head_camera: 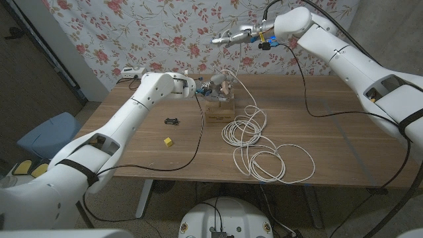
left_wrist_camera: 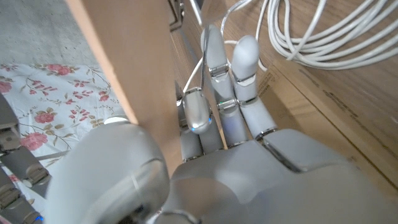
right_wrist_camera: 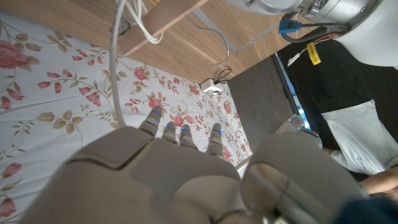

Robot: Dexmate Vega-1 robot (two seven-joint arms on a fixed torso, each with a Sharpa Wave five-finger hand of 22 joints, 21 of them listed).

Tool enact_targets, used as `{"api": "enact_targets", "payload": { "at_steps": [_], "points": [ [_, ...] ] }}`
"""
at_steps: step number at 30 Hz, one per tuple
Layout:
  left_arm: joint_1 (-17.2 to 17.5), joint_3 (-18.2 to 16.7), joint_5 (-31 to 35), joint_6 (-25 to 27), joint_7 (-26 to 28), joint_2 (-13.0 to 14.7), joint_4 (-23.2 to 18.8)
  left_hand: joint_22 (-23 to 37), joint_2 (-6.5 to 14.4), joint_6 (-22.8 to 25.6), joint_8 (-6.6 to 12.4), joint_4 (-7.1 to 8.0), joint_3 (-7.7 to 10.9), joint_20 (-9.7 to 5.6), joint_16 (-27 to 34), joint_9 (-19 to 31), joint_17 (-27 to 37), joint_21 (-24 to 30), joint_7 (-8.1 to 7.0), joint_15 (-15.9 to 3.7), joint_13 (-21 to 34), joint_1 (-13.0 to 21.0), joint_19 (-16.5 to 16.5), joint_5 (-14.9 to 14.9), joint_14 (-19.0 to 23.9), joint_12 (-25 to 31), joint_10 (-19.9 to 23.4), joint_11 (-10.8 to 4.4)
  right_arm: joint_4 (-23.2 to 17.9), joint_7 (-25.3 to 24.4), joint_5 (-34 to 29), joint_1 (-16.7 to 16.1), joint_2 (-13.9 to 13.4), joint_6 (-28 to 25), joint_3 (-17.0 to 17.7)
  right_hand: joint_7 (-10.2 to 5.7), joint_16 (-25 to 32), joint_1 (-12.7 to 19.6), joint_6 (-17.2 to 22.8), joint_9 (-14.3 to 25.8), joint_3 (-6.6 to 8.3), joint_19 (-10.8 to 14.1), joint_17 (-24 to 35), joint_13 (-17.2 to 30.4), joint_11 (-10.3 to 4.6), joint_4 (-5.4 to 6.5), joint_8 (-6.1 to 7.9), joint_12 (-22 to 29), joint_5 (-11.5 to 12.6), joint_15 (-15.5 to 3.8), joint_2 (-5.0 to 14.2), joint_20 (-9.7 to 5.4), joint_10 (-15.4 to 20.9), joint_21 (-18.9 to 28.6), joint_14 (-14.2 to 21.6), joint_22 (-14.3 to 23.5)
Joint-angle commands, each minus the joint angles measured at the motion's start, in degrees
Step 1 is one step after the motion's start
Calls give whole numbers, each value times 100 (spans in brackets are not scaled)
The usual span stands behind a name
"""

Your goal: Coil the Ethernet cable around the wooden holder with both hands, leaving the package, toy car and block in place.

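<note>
The wooden holder (head_camera: 219,107) stands at the table's middle back. My left hand (head_camera: 213,84) is on its top; in the left wrist view the fingers (left_wrist_camera: 224,81) lie along the holder's wood (left_wrist_camera: 140,74) with a thin cable strand between them. The white Ethernet cable (head_camera: 246,129) lies in loose coils right of the holder, with a wider loop (head_camera: 276,163) nearer the front. My right hand (head_camera: 230,37) is raised high above the holder with its fingers open, and a cable strand (right_wrist_camera: 114,68) runs up into it.
A small black toy car (head_camera: 173,120) and a yellow block (head_camera: 168,141) lie left of the holder. A white package (head_camera: 133,72) sits at the far left table edge. Black arm cables (head_camera: 198,135) trail over the table (head_camera: 344,152).
</note>
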Motion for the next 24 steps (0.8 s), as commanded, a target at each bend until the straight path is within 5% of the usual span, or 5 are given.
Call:
{"api": "enact_targets", "payload": {
  "at_steps": [1, 5, 9, 16, 24],
  "points": [
    [256, -276, -535, 548, 1852, 74, -497, -258, 699, -437, -98, 32, -64, -351, 2186, 53, 1768, -32, 54, -1330, -230, 503, 99, -475, 1070, -224, -607, -262, 106, -53, 60, -9, 112, 121, -3, 27, 27, -12, 9, 33, -15, 82, 21, 26, 2, 40, -31, -17, 47, -19, 24, 8, 7, 6, -116, 28],
    [248, -255, -642, 539, 1851, 155, -482, -920, 753, -1144, -401, 29, 54, -308, 1067, -70, 416, -118, 140, -1328, -1684, 343, 7, -947, 1185, -1434, -903, -144, 45, -93, 38, -16, 105, 67, -2, 30, 38, -2, 57, 33, -8, 160, 24, 27, -5, 37, -31, -16, 52, -28, 35, 3, 49, 12, -62, 27],
    [172, -86, -553, 479, 1739, 336, -568, -1332, 586, -2029, -940, -83, 203, -60, 39, -285, -183, -438, 107, -1084, -2853, 167, -365, -971, 364, -2339, -1639, 47, 79, -53, 105, 11, 138, -35, 11, 35, 25, 4, -10, 34, -6, 180, 26, 28, 7, 34, -70, -51, 55, -32, 38, 16, -17, 3, -80, 27],
    [-45, 306, -211, 356, 1410, 665, -744, -1314, -190, -3657, -2384, -492, 321, 1156, -2168, -1281, -477, -1726, 146, -458, -4558, 10, -2191, -1041, -1992, -3786, -3221, 233, 201, 48, 138, 99, 205, -199, -53, 233, -58, 50, -675, 45, -28, 105, 43, 45, 313, -7, -325, -195, 71, 125, -33, 39, -327, -150, -192, 30],
    [-427, 839, 353, 351, 936, 994, -970, -1283, -611, -5036, -3730, -499, -665, 1816, -3347, -2020, -374, -3067, 185, 422, -5447, 457, -4810, -1000, -4849, -5107, -5437, 755, 318, 101, 181, 158, 270, -275, -96, 693, -89, 117, -1039, 54, -48, 126, 52, 51, 506, -64, -337, -216, 106, 229, -156, 39, -428, -228, -220, 36]
  ]
}}
